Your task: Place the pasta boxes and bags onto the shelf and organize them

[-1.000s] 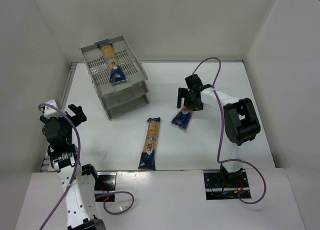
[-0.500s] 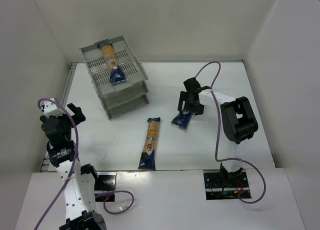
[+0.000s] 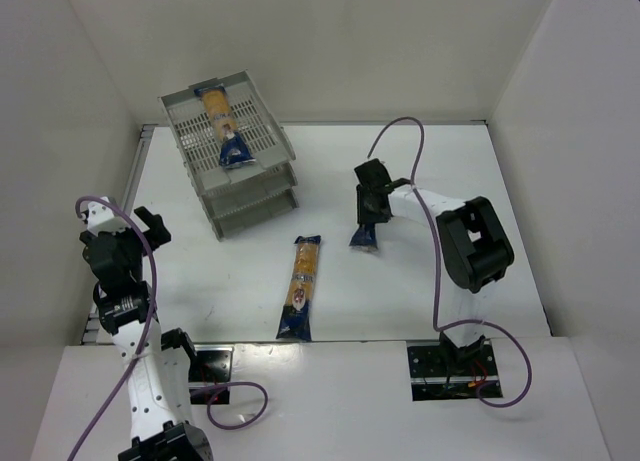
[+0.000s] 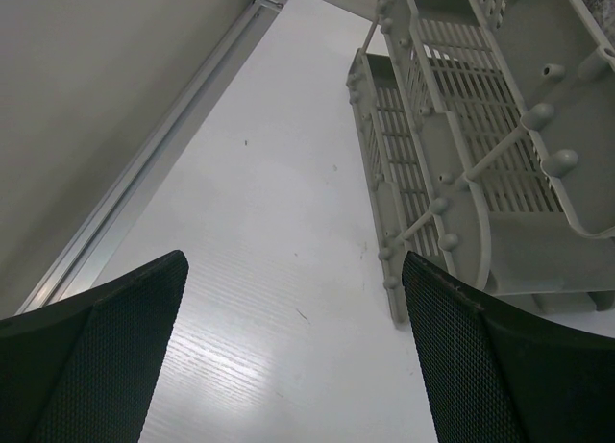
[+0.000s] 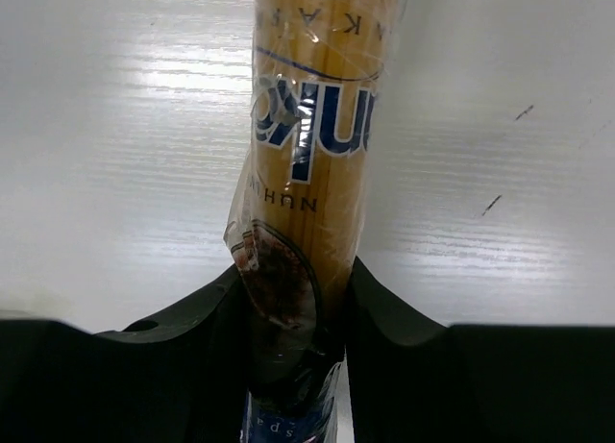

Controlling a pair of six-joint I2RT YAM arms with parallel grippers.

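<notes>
My right gripper [image 3: 370,213] is down on the table right of centre, shut on a pasta bag [image 3: 364,235]. In the right wrist view the yellow-orange bag [image 5: 312,126] runs away from the camera, and both black fingers [image 5: 192,318] press its sides near the dark blue end. A second bag [image 3: 303,286] lies lengthwise on the table in front of the shelf [image 3: 250,203]. A third bag [image 3: 222,126] rests in the grey shelf's top tray. My left gripper [image 3: 140,231] hangs open at the far left, with the shelf's corner [image 4: 452,155] ahead of it.
White walls close in the table on the left, back and right. A metal rail [image 4: 163,184] runs along the left edge. Purple cables [image 3: 400,131] loop above both arms.
The right gripper has come down around the pasta bag's end and shut on it, and the bag has turned slightly. The left arm has shifted a little.
</notes>
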